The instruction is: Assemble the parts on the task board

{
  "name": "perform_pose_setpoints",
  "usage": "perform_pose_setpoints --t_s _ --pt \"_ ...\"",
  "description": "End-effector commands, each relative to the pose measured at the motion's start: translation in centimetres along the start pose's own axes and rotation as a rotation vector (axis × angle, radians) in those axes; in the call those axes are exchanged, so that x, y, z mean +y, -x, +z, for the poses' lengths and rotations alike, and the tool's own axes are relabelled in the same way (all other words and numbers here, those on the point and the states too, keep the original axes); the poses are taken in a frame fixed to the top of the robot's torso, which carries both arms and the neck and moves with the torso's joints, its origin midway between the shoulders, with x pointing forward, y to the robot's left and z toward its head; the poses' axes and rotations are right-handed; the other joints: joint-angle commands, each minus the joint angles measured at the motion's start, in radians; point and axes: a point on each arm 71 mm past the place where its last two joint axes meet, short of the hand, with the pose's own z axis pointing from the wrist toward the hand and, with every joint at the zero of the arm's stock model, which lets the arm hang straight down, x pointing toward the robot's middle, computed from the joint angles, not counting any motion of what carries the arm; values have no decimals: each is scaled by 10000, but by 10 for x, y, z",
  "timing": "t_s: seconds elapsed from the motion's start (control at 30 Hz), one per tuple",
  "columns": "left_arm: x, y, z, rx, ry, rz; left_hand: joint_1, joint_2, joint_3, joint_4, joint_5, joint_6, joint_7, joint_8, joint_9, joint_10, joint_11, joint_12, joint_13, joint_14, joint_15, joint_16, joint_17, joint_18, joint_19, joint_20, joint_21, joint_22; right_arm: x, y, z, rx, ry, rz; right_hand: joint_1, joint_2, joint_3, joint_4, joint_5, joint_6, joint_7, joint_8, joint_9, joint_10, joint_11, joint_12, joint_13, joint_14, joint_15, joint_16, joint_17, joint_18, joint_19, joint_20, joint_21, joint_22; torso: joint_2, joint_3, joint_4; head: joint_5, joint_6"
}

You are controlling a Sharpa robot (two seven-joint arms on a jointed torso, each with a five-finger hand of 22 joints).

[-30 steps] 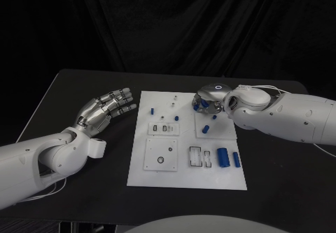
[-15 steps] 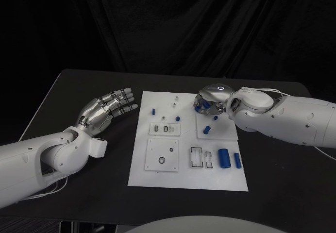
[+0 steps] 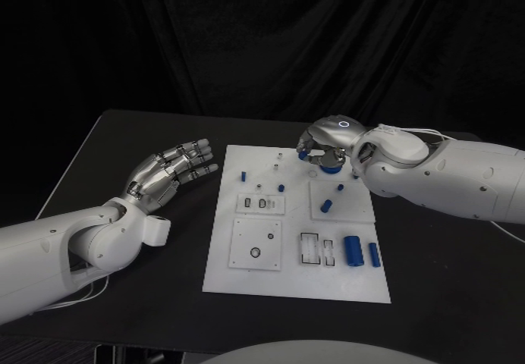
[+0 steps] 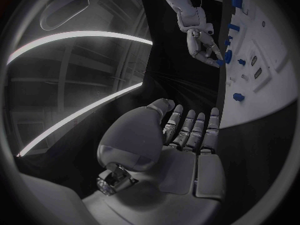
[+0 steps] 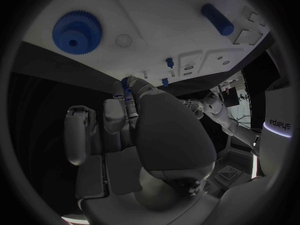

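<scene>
Right robot hand (image 3: 324,149) raised over the task board (image 3: 295,267) at its 1 o'clock corner, pinching a small blue part (image 3: 331,159) – apparently for insertion – while the left robot hand (image 3: 166,173), released and fingers spread, waits beside the board's 10 o'clock edge above the worktop (image 3: 121,136).

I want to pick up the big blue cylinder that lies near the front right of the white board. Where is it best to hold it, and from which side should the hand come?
Grip the big blue cylinder across its middle, probably coming down from above. It lies flat on the task board, long axis running away from the robot, with a slimmer blue piece close on its right and a slotted pocket on its left, so fingers should straddle its round sides carefully.
</scene>
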Motion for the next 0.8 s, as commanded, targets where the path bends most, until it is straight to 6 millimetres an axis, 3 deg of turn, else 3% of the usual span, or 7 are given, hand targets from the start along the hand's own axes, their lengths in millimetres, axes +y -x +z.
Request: perform_pose_setpoints --t_s 0.03,0.43,0.8 --pt "-15 -2 0 119 -2109 -135 -72 -8 70 -17 50 79 29 51 12 -1 56 59 9 -29 72 50 16 -150 59 -18 43 12 3 4 8 -248 -4 -129 -98 -33 -27 -6 -19 122 -113 85 627 86 12 -77 -15 35 -44 -53 13 -100 79 13 42 923 -4 -10 -2 10 28" --pt "-14 -5 2 198 -2101 -193 -72 -8 70 -17 50 79 29 51 12 -1 56 59 9 -29 72 50 16 -150 59 -18 43 12 10 -3 42 117 -157 -425 -183 -100 -49 11 -48 54 -76 20 663 81 47 -303 -16 41 -21 -83 5 -96 66 24 24 908 25 5 28 -44 91" --pt "-14 -4 2 198 -2087 -195 -76 -13 110 -25 51 93 39 54 13 5 69 66 10 -26 82 63 17 -165 65 -18 47 12 10 -4 52 174 -263 -508 -228 -125 -56 25 -109 10 -73 -25 676 86 67 -414 -11 38 -4 -100 -1 -93 56 38 13 899 41 -2 72 -105 84"
